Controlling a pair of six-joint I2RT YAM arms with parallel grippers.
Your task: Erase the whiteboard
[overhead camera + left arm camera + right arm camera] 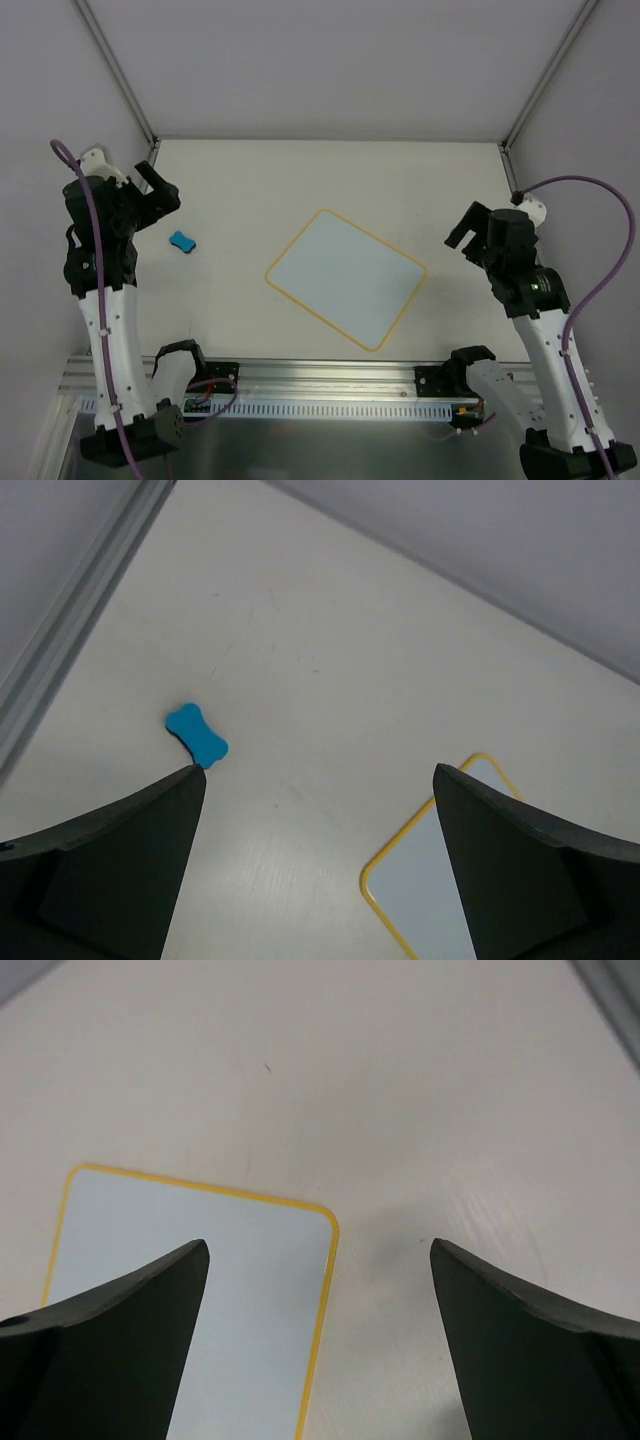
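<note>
The whiteboard (345,277) lies flat in the middle of the table, pale blue-white with a yellow border, no writing visible. A corner of it shows in the left wrist view (440,880) and in the right wrist view (190,1280). A small blue eraser block (182,241) lies on the table left of the board; it shows in the left wrist view (197,735) too. My left gripper (163,192) is open and empty, raised above the table just behind the eraser. My right gripper (462,230) is open and empty, raised near the board's right corner.
Grey walls with metal corner posts (118,70) close the table at the back and sides. An aluminium rail (320,385) carrying the arm bases runs along the near edge.
</note>
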